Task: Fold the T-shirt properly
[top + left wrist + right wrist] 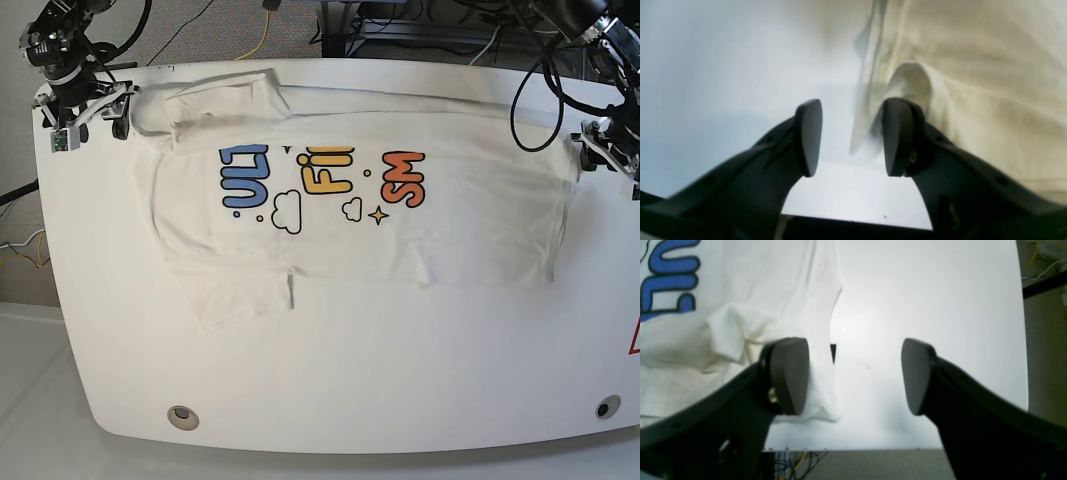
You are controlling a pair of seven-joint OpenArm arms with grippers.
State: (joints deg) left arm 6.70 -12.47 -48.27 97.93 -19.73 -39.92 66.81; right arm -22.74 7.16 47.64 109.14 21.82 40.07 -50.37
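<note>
Left pincer point(851, 136) and right pincer point(855, 375) agape.

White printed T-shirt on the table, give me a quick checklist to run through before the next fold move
1. White printed cotton T-shirt lies flat on the white table, long side already folded in: ok.
2. Right gripper open, nothing held: ok.
3. Left gripper open, straddling the shirt's edge: ok.
4. Both grippers at opposite far corners of the shirt: ok.
5. Near short sleeve tucked in: not ok, it sticks out.
6. Cloth seated deep enough between the left jaws for a grip: cannot tell.
</note>
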